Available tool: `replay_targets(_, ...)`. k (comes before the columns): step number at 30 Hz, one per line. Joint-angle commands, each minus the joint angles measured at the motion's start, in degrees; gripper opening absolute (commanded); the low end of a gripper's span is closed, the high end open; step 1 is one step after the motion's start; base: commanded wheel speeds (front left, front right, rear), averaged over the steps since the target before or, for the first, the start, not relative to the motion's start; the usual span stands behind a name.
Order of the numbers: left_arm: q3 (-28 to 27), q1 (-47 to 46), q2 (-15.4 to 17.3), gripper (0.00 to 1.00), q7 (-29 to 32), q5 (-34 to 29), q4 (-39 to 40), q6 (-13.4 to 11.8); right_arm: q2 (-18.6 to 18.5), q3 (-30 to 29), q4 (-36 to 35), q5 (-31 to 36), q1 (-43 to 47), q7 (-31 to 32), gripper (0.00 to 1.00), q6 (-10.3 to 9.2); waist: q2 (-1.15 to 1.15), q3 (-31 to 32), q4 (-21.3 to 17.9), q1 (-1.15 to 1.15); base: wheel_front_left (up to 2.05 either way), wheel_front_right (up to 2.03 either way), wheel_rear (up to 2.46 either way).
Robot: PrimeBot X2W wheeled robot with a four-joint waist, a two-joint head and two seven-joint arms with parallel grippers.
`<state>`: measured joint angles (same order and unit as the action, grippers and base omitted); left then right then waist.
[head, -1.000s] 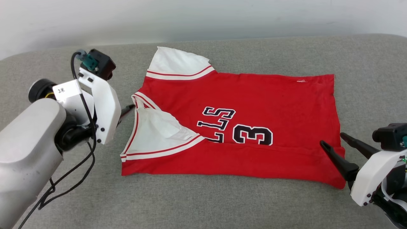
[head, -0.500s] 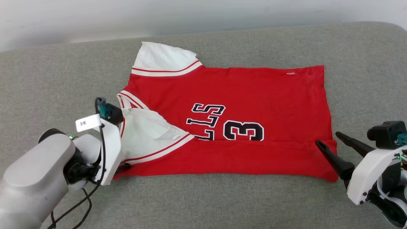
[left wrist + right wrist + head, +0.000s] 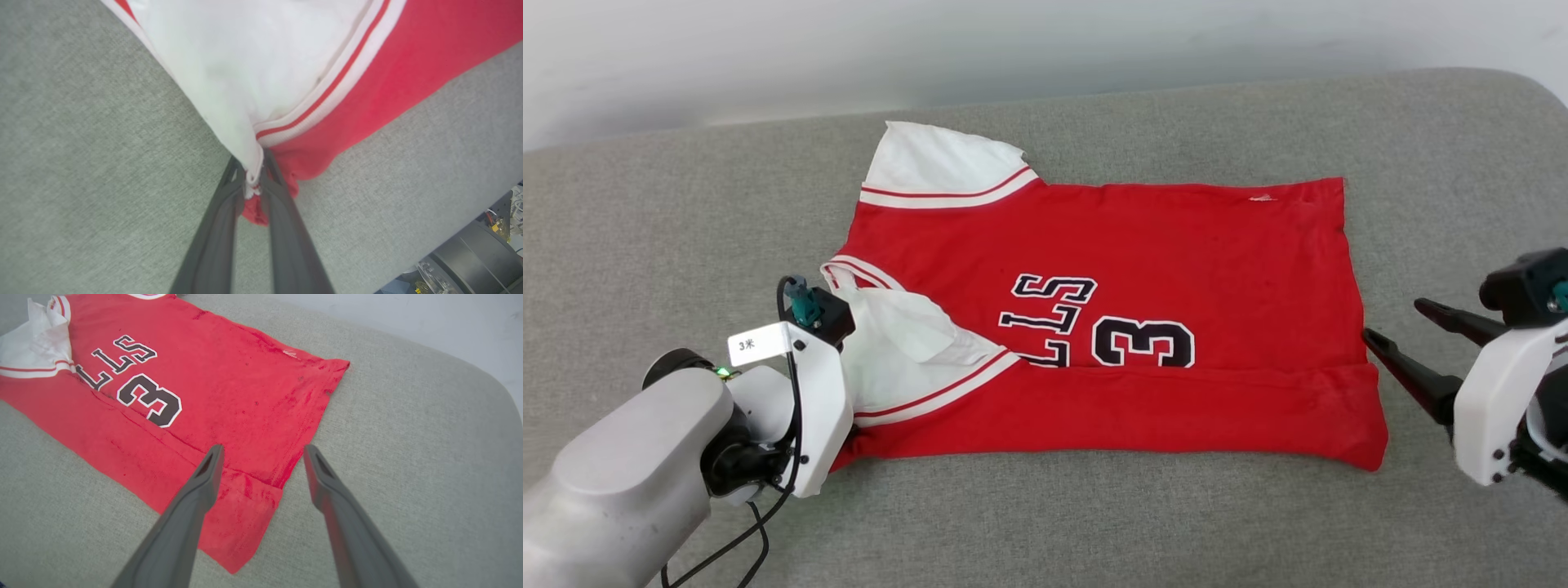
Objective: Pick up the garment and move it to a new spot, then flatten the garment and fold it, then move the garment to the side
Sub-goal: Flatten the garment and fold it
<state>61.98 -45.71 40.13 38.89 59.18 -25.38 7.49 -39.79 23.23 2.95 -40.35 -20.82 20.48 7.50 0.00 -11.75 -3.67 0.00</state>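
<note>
Red jersey-style T-shirt [image 3: 1176, 245], white striped-trim sleeves, black number 3, flat, neckline at nine o'clock, hem at three.

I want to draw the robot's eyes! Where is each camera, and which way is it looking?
Head view: on the head, looking down at the garment on the grey surface; shows left forearm and right gripper.
Left wrist view: on that wrist, looking along the left gripper, shut on the garment's sleeve corner.
Right wrist view: on that wrist, looking past its open fingers at the hem corner.
Shared: head and right wrist views both show the number 3.
</note>
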Motion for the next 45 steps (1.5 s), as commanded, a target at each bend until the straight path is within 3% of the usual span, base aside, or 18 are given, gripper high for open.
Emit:
replay_targets(1,0.2,0.0,0.6,0.0,-0.9,0.3,0.7,-0.1,-2.2,1.4,-0.9,0.1,-2.1,3.1,1.0,-0.02,0.0,0.5,0.1,0.0,0.0,0.0,0.0)
replay_targets(7,0.8,-1.2,1.5,0.0,-2.9,0.9,3.5,-0.1,-7.7,6.5,-0.7,-4.3,-6.0,18.6,1.0,-0.03,0.0,0.9,0.8,0.0,0.0,0.0,0.0)
replay_targets(13,1.6,-2.6,1.5,0.0,-3.9,0.4,5.0,-0.1,-6.3,8.4,4.0,-7.5,-6.9,27.7,1.0,-0.02,0.0,-0.3,1.7,0.0,0.0,0.0,0.0)
replay_targets(24,2.6,-4.3,1.7,0.0,-5.0,0.1,6.0,-0.1,4.6,13.1,15.4,-5.6,-3.6,24.7,1.0,0.01,0.0,-2.9,2.7,0.0,0.0,0.0,0.0)
replay_targets(28,3.1,-3.7,2.1,0.0,-5.4,0.6,5.7,-0.1,5.9,15.4,16.8,-5.6,-2.7,21.9,1.0,0.13,0.0,-2.5,2.6,0.0,0.0,0.0,0.0)
replay_targets(29,3.1,-3.3,2.2,0.0,-5.7,0.8,5.6,-0.1,5.5,15.6,16.9,-5.7,-2.9,21.0,0.41,0.13,0.0,-2.2,2.5,0.0,0.0,0.0,0.0)
replay_targets(30,3.0,-3.0,2.3,0.0,-6.1,1.0,5.4,-0.1,5.0,15.6,16.8,-5.7,-3.2,19.9,0.0,0.13,0.0,-1.8,2.4,0.0,0.0,0.0,0.0)
replay_targets(39,3.6,0.1,3.9,0.0,-7.8,2.8,6.6,-0.1,-0.1,12.8,13.7,-9.0,-3.5,13.9,0.0,0.05,0.0,2.8,2.4,0.0,0.0,0.0,0.0)
replay_targets(45,4.6,4.7,7.3,0.0,-8.6,4.7,10.4,-0.3,-5.5,10.7,8.8,-10.8,1.1,12.8,0.0,-0.03,0.0,6.1,2.7,0.0,0.0,0.0,0.0)
